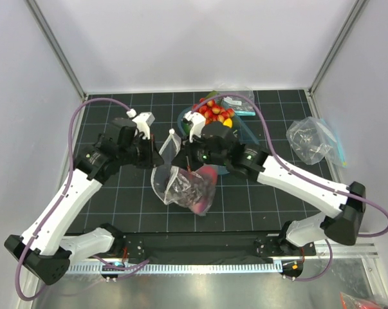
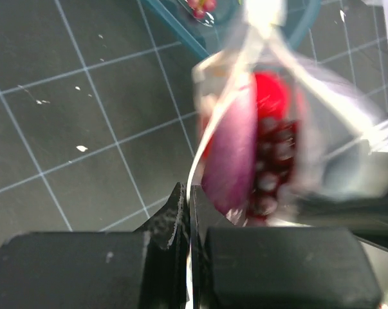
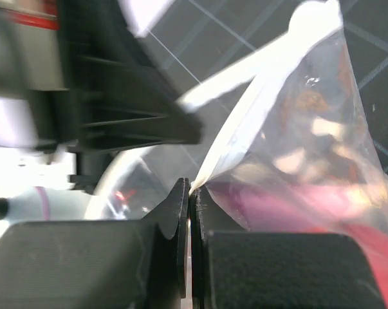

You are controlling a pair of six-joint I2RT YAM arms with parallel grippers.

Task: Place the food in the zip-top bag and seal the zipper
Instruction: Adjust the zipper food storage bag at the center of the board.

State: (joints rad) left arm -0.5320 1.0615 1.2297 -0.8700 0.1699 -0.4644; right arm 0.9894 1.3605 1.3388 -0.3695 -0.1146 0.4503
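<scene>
The zip-top bag [image 1: 184,185] hangs between my two grippers above the black mat, clear with white zipper edges. Inside it I see the red tomato [image 2: 271,95], the purple-pink onion [image 2: 232,151] and the dark grape bunch [image 2: 271,167]. My left gripper [image 1: 156,156] is shut on the bag's mouth edge [image 2: 194,174]. My right gripper [image 1: 191,154] is shut on the opposite edge, where the zipper strip [image 3: 245,122] runs up from its jaws. The bag also shows in the right wrist view [image 3: 309,161].
A blue tray [image 1: 242,125] with several small red and yellow toy foods [image 1: 213,112] sits behind the right gripper. A plain clear bag [image 1: 311,140] lies at the right of the mat. Another clear bag [image 1: 239,100] lies behind the tray.
</scene>
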